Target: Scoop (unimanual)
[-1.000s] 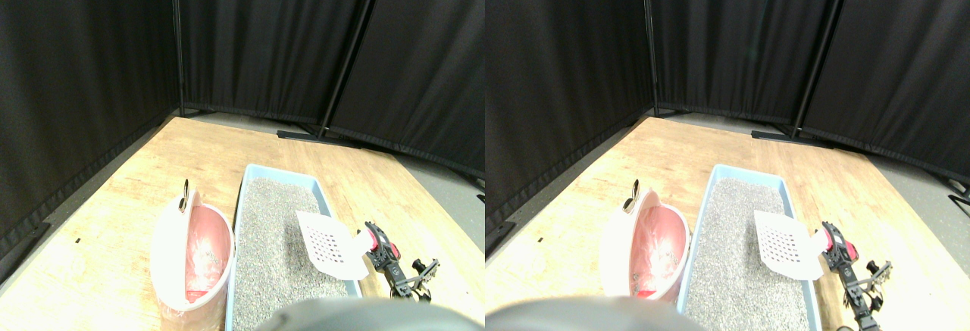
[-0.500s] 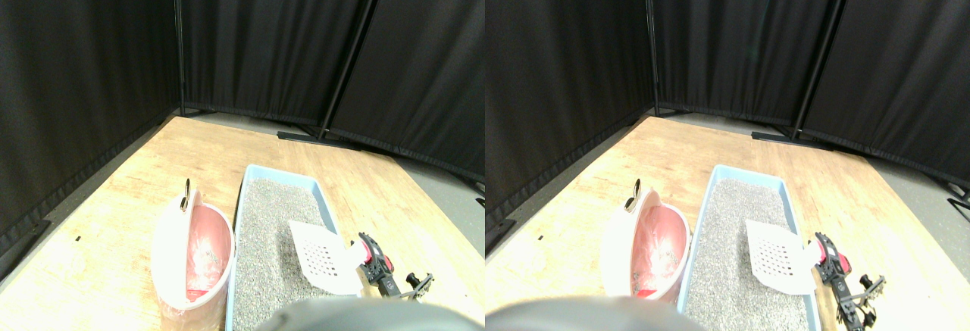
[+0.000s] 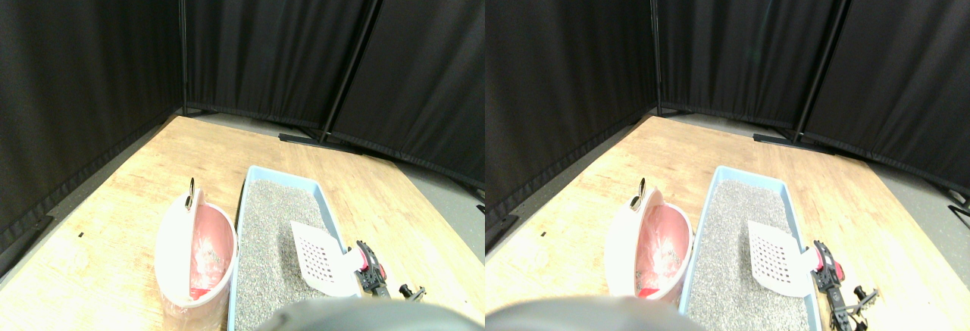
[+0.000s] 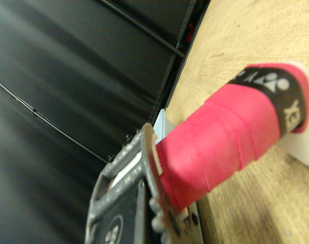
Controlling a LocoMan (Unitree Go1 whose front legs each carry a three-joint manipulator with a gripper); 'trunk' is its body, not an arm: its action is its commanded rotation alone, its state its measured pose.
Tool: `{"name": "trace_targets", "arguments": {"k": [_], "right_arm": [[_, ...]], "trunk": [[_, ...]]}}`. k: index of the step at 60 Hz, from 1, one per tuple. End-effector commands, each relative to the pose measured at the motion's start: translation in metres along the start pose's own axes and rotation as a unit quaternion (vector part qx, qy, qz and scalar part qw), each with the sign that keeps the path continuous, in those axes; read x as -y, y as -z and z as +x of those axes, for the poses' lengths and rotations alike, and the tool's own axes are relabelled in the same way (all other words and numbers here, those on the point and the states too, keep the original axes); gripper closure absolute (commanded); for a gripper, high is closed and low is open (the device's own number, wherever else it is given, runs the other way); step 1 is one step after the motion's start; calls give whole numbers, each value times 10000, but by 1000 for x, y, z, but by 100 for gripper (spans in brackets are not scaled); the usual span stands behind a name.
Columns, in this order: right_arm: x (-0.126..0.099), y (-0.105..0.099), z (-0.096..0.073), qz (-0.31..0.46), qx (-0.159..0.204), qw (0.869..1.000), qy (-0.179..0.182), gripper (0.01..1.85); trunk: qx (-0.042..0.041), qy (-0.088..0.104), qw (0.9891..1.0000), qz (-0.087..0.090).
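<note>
A white slotted scoop (image 3: 318, 257) hangs tilted just over the grey litter (image 3: 269, 232) on the right side of the blue litter tray (image 3: 245, 195). Its pink-wrapped handle (image 3: 353, 258) runs back into my right gripper (image 3: 367, 269), which is shut on it above the tray's right rim. The wrist view shows the pink handle (image 4: 220, 140) pressed against the dark jaw frame (image 4: 126, 203); the scoop's blade is out of sight there. Left of the tray stands a pink bin (image 3: 198, 259) with its white lid (image 3: 173, 244) raised.
Tray and bin rest on a light wooden floor (image 3: 114, 217). Black curtains (image 3: 265, 35) on dark poles close off the back and left. A grey strip of floor (image 3: 447, 202) runs along the right.
Gripper and scoop have dropped and pulled back toward the camera, so the blade now sits lower and closer to the litter. The whole picture has also shifted slightly.
</note>
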State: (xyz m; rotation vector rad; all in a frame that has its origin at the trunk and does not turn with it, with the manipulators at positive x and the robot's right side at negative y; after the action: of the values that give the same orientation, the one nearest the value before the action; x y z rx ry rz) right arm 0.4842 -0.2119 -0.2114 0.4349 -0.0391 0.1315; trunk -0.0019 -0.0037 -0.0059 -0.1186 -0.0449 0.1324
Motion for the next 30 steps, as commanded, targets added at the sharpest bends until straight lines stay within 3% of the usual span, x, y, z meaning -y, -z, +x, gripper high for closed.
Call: {"name": "trace_targets", "arguments": {"k": [1,3,7,11,13,15,21,30], "right_arm": [[14,5,-6,-234,-344,9974,596,180],[14,5,-6,-225,-371,9970,640,179],[14,4,-11,-254,-553,9940,913,132],[14,2,-13,-227,-1045,9883,1089,76],[14,1,-13,-198,-1097,9875,1119,70],[13,0,-14,-177,-1192,9868,1078,51],[9,-6,-17,40,-1534,9826,1047,27],[3,-13,-21,142,-1573,9826,981,20]], "trunk": [[-61,-6,10000,-71],[-61,-5,10000,-67],[-61,-3,10000,-62],[-57,-2,10000,-64],[-60,-4,10000,-59],[-62,-9,10000,-55],[-61,-4,10000,-44],[-63,12,10000,-38]]}}
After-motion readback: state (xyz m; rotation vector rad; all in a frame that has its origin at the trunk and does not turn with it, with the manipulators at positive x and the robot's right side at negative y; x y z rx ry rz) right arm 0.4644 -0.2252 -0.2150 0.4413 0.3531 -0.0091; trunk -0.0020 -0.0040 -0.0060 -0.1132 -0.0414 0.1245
